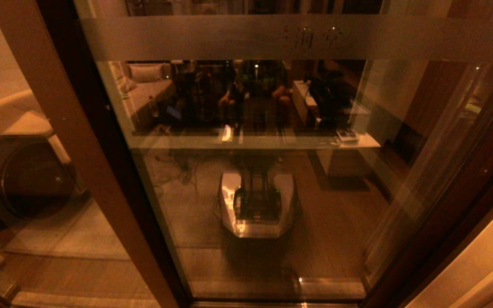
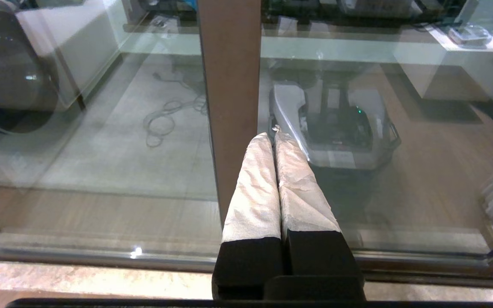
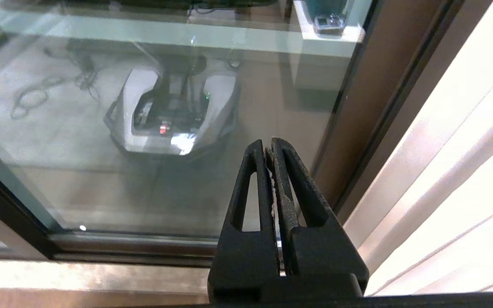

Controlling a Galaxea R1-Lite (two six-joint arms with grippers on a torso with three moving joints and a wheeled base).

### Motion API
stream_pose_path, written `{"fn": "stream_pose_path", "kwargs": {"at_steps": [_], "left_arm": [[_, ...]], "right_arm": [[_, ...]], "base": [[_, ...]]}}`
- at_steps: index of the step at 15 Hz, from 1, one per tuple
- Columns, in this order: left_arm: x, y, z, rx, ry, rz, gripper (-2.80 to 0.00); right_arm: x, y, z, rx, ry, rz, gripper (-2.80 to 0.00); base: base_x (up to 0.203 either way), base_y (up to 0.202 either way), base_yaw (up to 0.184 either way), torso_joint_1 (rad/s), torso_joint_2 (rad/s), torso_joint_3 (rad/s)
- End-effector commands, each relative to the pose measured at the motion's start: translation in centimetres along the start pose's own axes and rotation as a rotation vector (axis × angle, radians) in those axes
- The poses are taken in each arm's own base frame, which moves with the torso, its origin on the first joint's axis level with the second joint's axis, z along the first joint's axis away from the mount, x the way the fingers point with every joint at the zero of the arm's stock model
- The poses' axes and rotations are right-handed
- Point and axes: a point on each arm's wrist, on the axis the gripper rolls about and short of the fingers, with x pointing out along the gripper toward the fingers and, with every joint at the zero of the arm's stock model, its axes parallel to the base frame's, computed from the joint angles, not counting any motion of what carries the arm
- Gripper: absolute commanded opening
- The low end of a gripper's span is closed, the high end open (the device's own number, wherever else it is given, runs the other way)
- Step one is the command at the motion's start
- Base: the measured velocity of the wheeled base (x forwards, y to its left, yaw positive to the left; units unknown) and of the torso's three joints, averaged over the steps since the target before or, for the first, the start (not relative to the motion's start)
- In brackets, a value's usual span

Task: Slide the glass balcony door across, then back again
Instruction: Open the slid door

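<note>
At the left of the head view stands the narrower brown-framed panel (image 1: pixel 37 179), through which a dark round appliance (image 1: pixel 19 179) shows; this panel lacks frosted bands and is not the part to be moved. Its brown upright (image 1: pixel 79 141) overlaps the leading edge of the glass balcony door (image 1: pixel 246 179), which fills the centre and right of the view and appears to sit fully across its opening, its right stile (image 1: pixel 464 201) against the pale curtain-side wall (image 1: pixel 486 256). The broad frosted band (image 1: pixel 272 38) with faint characters runs across the top, and a thinner strip (image 1: pixel 250 139) crosses lower down; the pane reflects the robot's own base (image 1: pixel 257 205). The left tool (image 2: pixel 274 137) is clenched on nothing, its padded fingers pressed together and aimed at the brown upright, near the glass but not visibly touching. The right tool (image 3: pixel 268 150) is likewise clenched and empty, aimed toward the door's right stile above the bottom track (image 3: pixel 135 244). Both arms appear parked; judged from this, sliding has not begun, and a frame edge, not the bare glass, offers the surface to push on.
</note>
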Motion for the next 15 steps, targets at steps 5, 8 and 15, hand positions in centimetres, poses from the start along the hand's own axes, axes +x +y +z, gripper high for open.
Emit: {"fn": "stream_pose_path", "kwargs": {"at_steps": [5,8,15], "left_arm": [[0.0,0.0,0.0,0.0,0.003,0.0,-2.8],[0.0,0.0,0.0,0.0,0.003,0.0,-2.8],[0.0,0.0,0.0,0.0,0.003,0.0,-2.8]], "right_arm": [[0.1,0.0,0.1,-0.061,-0.026,-0.021,-2.8],[-0.5,-0.2,2.5,-0.048,-0.086,-0.007,-2.8],[-3.9,-1.4,15.7,0.023,-0.094,-0.041,-2.8]], "base": [[0.0,0.0,0.0,0.0,0.0,0.0],[0.0,0.0,0.0,0.0,0.0,0.0],[0.0,0.0,0.0,0.0,0.0,0.0]]}}
